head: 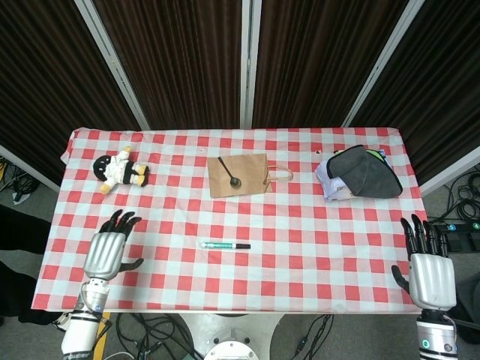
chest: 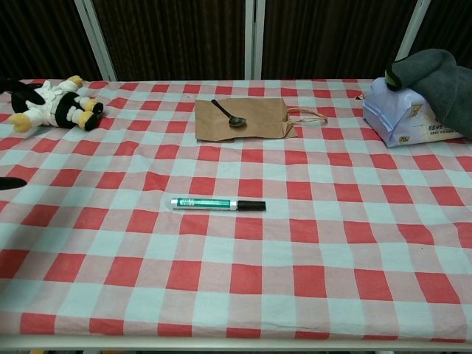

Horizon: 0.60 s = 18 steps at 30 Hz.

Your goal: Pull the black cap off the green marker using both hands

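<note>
The green marker (head: pixel 219 245) lies flat at the near centre of the surface (head: pixel 300 225), black cap (head: pixel 243 245) fitted. Left robot hand (head: pixel 107 251) and right robot hand (head: pixel 429 271) are spread, empty, well apart from it. No grasp made; both grasps and the pull remain.

Bare checked cloth surrounds the green marker with its black cap (head: pixel 225 245) near the table's (chest: pixel 243 310) front edge (nothing crowds it). The flat brown paper bag (head: pixel 238 175) lies well behind, toward the back edge.
</note>
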Available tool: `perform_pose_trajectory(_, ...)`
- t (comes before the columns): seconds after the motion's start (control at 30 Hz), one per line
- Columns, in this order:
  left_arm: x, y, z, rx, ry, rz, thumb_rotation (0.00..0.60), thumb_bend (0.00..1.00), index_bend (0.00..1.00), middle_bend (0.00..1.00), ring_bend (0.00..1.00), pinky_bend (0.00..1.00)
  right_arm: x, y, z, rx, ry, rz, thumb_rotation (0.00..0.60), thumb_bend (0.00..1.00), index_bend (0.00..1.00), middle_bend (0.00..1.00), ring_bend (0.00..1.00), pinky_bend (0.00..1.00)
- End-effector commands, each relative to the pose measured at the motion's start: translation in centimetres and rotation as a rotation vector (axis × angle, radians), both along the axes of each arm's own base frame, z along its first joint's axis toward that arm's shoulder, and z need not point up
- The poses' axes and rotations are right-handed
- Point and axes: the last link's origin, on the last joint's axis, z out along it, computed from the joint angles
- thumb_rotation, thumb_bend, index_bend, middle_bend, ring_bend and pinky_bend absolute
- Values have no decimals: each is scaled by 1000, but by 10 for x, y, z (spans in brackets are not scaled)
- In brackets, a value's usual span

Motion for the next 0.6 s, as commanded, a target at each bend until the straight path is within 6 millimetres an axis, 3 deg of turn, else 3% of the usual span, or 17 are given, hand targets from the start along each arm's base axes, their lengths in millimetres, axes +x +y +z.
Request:
perform_pose_trajectory(0.03,27,17,-18,-36,13,-47,600,0,219,144,81,238,-1,-4,-1,5,1,-2,600,105,0,0,0,0)
perform_pose_trajectory(0.17,58,28,-42,-92,27,-83,600,0,224,173,113,255,0,-6,-3,9,-4,4,600,106,0,0,0,0)
perform_pose_trajectory(0.33,98,41,-77,-137,27,-126,600,0,310,300,243,383,4,-9,-4,16,1,13,600,106,0,0,0,0)
perform_pose_trajectory(0.6,133,57,-126,-252,94,-76,600,0,343,332,280,415,7,-12,-4,30,13,11,600,106,0,0,0,0)
